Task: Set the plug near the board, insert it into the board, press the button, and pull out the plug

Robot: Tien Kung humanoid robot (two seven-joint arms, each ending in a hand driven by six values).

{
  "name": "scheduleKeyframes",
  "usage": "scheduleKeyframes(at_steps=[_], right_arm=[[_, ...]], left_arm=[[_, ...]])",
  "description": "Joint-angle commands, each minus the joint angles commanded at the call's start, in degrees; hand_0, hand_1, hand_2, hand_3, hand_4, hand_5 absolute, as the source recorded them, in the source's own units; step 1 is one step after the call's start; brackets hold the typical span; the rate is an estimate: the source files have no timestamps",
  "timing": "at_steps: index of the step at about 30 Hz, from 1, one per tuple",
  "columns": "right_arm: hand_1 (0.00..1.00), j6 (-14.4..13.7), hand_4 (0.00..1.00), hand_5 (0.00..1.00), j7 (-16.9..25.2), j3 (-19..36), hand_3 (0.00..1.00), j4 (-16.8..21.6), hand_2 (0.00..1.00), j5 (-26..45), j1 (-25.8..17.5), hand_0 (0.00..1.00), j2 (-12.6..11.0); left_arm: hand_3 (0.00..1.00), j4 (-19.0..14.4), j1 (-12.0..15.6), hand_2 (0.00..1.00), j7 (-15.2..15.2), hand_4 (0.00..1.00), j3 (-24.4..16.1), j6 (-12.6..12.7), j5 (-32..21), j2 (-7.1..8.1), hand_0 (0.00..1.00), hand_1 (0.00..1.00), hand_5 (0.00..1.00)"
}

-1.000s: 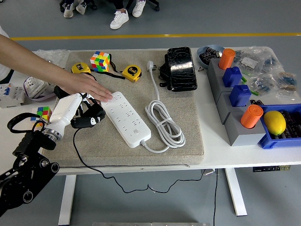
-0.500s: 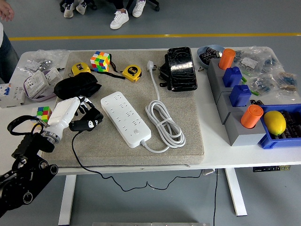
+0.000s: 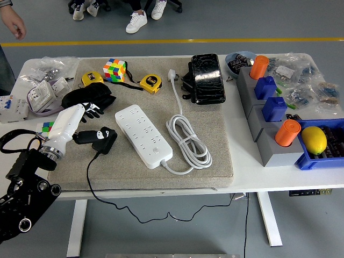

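A white power strip (image 3: 144, 134) lies slantwise on the grey mat (image 3: 215, 161), its white cord coiled to its right (image 3: 188, 138). The black plug (image 3: 102, 138) lies on the mat just left of the strip, not touching it. Its black cable runs down over the mat's front edge. My left hand (image 3: 80, 121) sits immediately left of the plug, white back up. Its black fingers (image 3: 92, 111) are spread behind the plug, holding nothing. A person's hand (image 3: 16, 24) hangs at the far top left, away from the table.
A black bag (image 3: 86, 97) lies behind my left hand. A Rubik's cube (image 3: 114, 69), two yellow tape measures (image 3: 150, 83) and a black pouch (image 3: 206, 77) line the mat's back. Grey blocks with orange and blue pieces (image 3: 269, 107) and a blue bin with a lemon (image 3: 314, 140) stand to the right.
The person's hand left the power strip and withdrew to the top left. My left hand drew back to the left and its fingers lifted off the plug, which now lies on the mat.
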Motion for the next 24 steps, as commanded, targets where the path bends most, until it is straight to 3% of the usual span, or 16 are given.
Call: scheduleKeyframes(at_steps=[5,8,10,11,13,24], right_arm=[[0.59,0.0,0.866,0.371,-0.07,-0.08,0.512,-0.1,0.544,0.09,0.16,0.551,0.05],[0.59,-0.03,0.866,0.371,-0.1,-0.11,0.512,-0.25,0.544,0.26,0.33,0.551,0.23],[0.59,-0.07,0.866,0.371,-0.15,-0.22,0.512,-0.44,0.544,0.47,0.46,0.551,0.42],[0.59,-0.09,0.865,0.371,-0.2,-0.33,0.512,-0.54,0.543,0.56,0.53,0.551,0.51],[0.59,-0.15,0.865,0.371,-0.32,-0.35,0.512,-0.69,0.543,0.63,0.67,0.551,0.63],[0.591,-0.22,0.862,0.375,-0.75,-1.05,0.511,-1.25,0.543,1.26,1.59,0.556,0.34]], left_arm=[[0.551,0.79,0.4,0.53,-6.9,0.962,-3.06,-0.74,-12.28,-0.28,0.394,0.518,0.444],[0.551,1.78,0.36,0.53,-9.53,0.962,-4.33,-0.87,-18.72,-0.36,0.394,0.518,0.444],[0.551,2.47,0.31,0.53,-10.6,0.962,-5.07,-0.8,-23.56,-0.32,0.394,0.518,0.444],[0.538,2.66,0.34,0.515,-10.78,0.894,-5.42,-0.76,-25.79,-0.3,0.384,0.485,0.367],[0.538,2.86,0.58,0.515,-10.9,0.894,-6.73,-0.79,-29.93,-0.33,0.384,0.485,0.367],[0.535,2.92,1.31,0.516,-10.07,0.901,-11.94,-1.16,-32.27,0.24,0.38,0.487,0.385]])
